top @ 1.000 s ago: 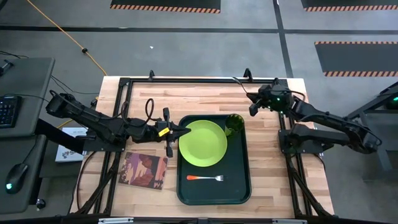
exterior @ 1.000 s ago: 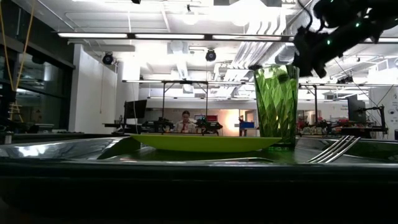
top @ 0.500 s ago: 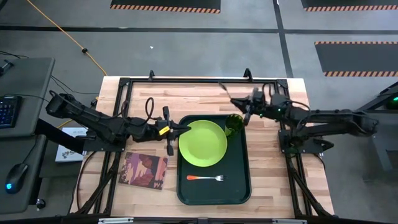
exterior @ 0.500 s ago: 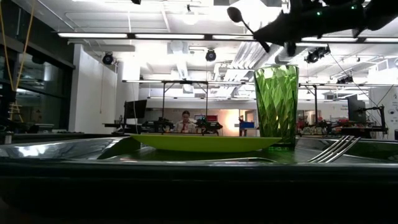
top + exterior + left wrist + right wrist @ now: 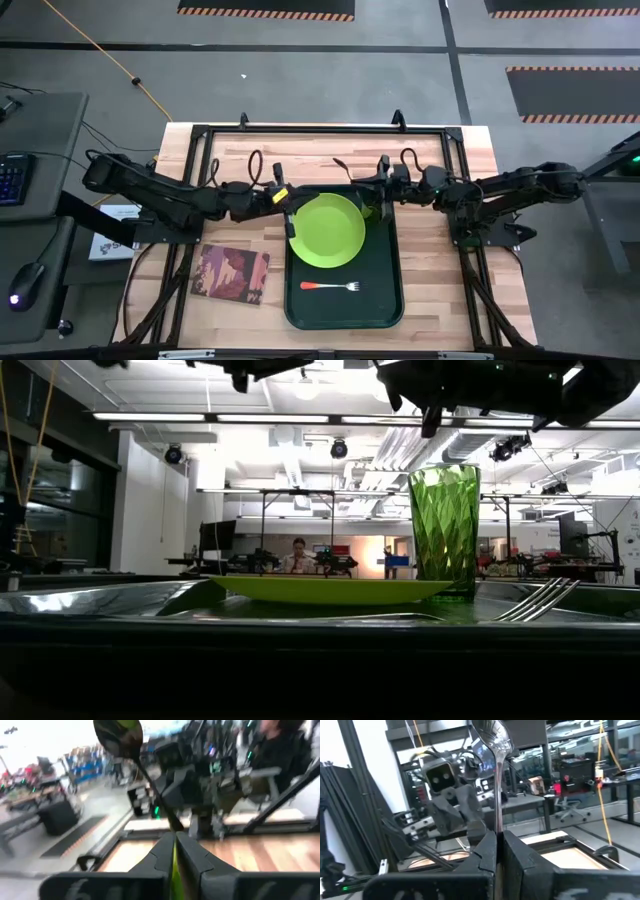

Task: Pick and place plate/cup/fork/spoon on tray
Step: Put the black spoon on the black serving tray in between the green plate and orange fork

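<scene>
My right gripper (image 5: 383,182) pinches the spoon (image 5: 494,750) by its stem, above the cup (image 5: 377,201) at the tray's (image 5: 386,290) far corner; only its dark bowl sticks up clearly. My left gripper (image 5: 292,202) is high above the lime plate's (image 5: 328,230) rim. The fork (image 5: 331,286) lies on the tray.

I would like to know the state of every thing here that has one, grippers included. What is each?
the plate: flat in the tray, empty.
the cup: upright in the tray, beside the plate.
the fork: lying free in the tray.
the spoon: in the air, bowl up, held.
the tray: on the table, holding plate, cup and fork.
right gripper: shut on the spoon, near the cup.
left gripper: high above the plate's rim.
the mat: flat, bare.
</scene>
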Tool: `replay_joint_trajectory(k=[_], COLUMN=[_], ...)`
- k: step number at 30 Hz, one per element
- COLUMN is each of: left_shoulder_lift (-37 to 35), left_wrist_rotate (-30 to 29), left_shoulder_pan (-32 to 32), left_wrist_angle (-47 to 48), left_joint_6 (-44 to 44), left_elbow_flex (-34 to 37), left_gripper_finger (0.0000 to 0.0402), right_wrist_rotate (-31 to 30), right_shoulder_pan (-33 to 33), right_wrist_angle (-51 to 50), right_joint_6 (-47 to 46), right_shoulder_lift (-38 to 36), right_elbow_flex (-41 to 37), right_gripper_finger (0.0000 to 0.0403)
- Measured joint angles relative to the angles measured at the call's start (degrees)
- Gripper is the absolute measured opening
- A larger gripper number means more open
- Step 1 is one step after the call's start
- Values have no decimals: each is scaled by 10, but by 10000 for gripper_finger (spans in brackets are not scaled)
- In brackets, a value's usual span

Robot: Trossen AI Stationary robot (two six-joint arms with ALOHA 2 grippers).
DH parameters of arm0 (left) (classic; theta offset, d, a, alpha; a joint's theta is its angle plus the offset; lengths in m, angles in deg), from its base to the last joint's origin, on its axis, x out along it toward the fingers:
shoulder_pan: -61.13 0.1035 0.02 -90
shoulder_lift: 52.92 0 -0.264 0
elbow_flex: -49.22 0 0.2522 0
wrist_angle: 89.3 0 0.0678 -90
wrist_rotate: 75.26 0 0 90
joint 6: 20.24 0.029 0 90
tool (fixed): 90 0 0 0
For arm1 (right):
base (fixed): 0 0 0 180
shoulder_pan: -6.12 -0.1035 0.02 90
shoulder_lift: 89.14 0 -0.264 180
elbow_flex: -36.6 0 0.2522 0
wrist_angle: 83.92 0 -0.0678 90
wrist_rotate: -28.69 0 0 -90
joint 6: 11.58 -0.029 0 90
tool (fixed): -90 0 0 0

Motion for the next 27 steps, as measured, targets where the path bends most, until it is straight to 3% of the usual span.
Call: replay_joint_trajectory(k=[4,9,16,22,27], left_shoulder_lift=[6,5,47,61,56], left_wrist_rotate=[60,172,231,247,269], left_shoulder_pan=[24,55,63,58,49], left_wrist_angle=[-103,-164,-208,-220,-220], left_joint_6=[-3,-82,-123,-113,-105], left_elbow_flex=[35,54,48,38,38], left_gripper_finger=[50,121,208,227,226], right_wrist_rotate=[13,14,25,71,68], right_shoulder_pan=[-7,-29,-65,-77,-78], right_wrist_angle=[4,23,33,16,-20], right_joint_6=[-2,0,6,1,2], right_shoulder_lift=[0,0,51,124,149], right_elbow_flex=[0,0,46,113,140], right_gripper_finger=[0,0,0,0,3])
